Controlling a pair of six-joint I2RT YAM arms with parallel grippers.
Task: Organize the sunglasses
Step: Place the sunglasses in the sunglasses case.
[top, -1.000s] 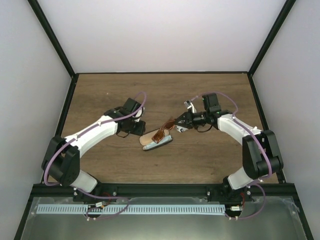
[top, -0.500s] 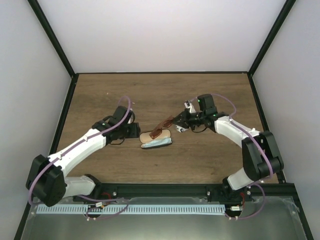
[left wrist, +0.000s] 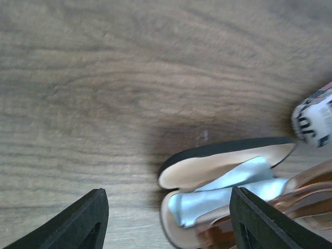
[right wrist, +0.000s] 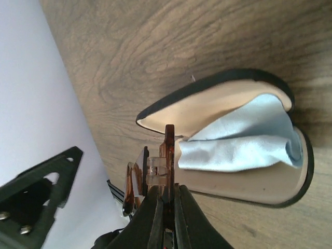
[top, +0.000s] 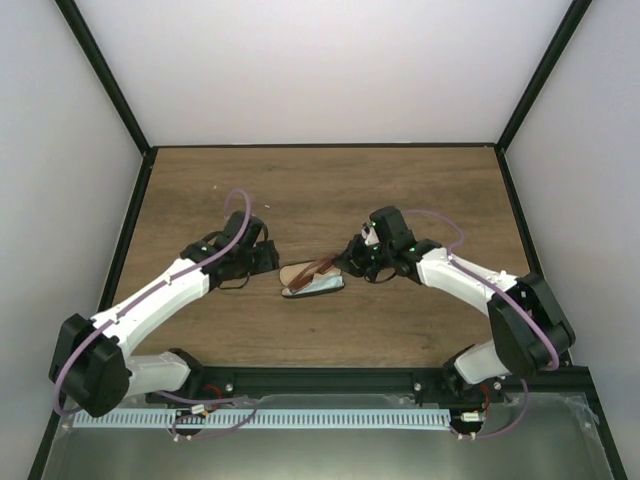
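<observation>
Top view: the right gripper [top: 352, 262] pinches the sunglasses [top: 320, 267], tilted over the open glasses case [top: 305, 287] on the wooden table [top: 200, 190]. The left gripper [top: 270, 258] sits just beside the case's other end.

Left wrist view: its fingers are spread wide and hold nothing. The case lies ahead of the right-hand one, with a light blue cloth [left wrist: 233, 189] inside and amber lenses at the right edge.

Right wrist view: the fingers are clamped tight on the sunglasses' frame, above the cloth.

The left arm [top: 165, 290] and right arm [top: 465, 278] are clad in white with black joints and purple cables; the left gripper [left wrist: 168, 207] is matte black.
</observation>
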